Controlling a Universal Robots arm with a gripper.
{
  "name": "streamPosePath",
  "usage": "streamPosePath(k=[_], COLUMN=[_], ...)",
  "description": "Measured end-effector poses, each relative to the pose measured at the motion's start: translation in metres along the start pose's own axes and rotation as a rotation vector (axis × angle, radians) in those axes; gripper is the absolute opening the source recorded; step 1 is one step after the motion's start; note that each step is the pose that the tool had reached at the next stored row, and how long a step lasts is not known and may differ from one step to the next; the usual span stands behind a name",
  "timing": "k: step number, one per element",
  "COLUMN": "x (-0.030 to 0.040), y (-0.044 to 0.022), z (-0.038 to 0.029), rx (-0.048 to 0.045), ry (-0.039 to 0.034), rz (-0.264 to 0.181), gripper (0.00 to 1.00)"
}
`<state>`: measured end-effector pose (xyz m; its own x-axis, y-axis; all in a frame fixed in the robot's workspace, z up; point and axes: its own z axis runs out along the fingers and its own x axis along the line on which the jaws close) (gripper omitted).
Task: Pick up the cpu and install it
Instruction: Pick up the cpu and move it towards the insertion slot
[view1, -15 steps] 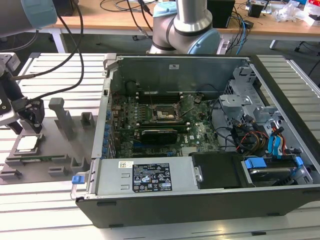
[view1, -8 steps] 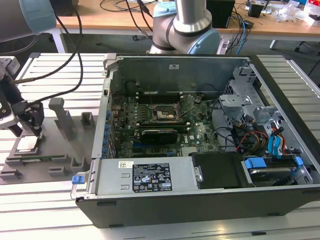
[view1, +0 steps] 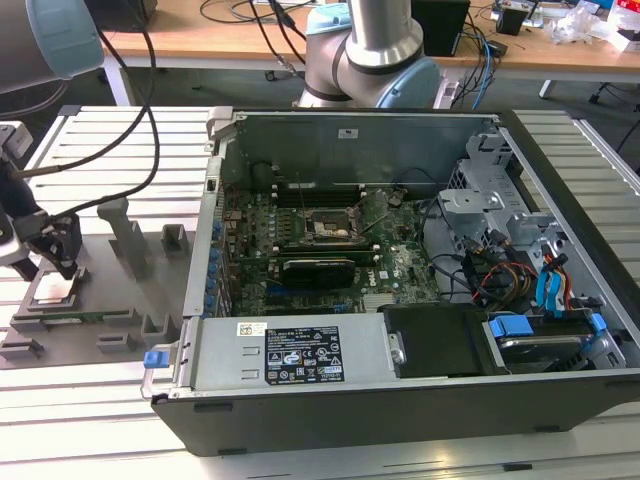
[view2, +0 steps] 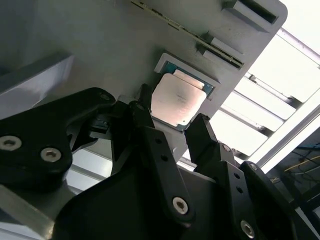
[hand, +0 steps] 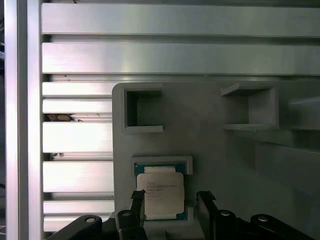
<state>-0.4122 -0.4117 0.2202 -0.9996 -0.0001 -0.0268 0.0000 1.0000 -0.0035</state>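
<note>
We note the slatted bench (view1: 110, 135) carrying the open computer case (view1: 350, 140), which stands just beside the grey tray (view1: 115, 290) (on the exterior view's right of it). Over a recess at the tray's edge, the fingers (hand: 206, 202) are spread apart and grip nothing. They stand on either side of the cpu (hand: 160, 194), which lies flat in that recess with its metal top up.

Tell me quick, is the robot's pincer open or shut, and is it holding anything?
Pincer: open, holding nothing, with a finger on each side of the cpu, which lies in its pocket in the grey tray.
</note>
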Motion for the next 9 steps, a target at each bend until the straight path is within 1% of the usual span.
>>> streamPosePath(k=[4,5,6,7,9], x=[-0.0001,0.0,0.0,0.0,0.0], y=[-0.0001,-0.0001,-0.0001,-0.0001,-0.0001], z=[0.0,0.0,0.0001,0.0001,0.0001], rx=[0.0003,0.0004,0.0004,0.0004,0.0011], ry=[0.0,0.0001,0.0001,0.0,0.0], rz=[0.0,0.0,0.0,0.0,0.0], gripper=[0.56,0.61,0.61,0.68,0.68])
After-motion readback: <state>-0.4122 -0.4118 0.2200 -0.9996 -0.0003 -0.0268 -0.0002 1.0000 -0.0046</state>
